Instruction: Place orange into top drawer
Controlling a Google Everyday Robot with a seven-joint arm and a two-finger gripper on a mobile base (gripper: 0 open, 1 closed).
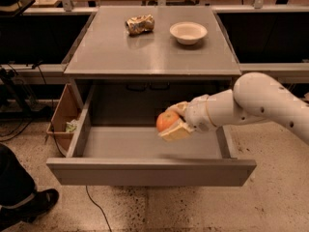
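Note:
The orange [166,120] is round and bright, held between the cream fingers of my gripper [172,123]. The gripper is shut on it and hangs over the right half of the open top drawer [149,171], still well above the drawer's floor. My white arm reaches in from the right, over the drawer's right wall. The wide grey drawer is pulled fully out below the table top, and its inside holds nothing else.
On the grey table [145,57] lie a dented metal can [140,24] at the back and a cream bowl [188,32] to its right. A cardboard box [63,117] stands left of the drawer. A person's dark shoe [29,204] is at bottom left.

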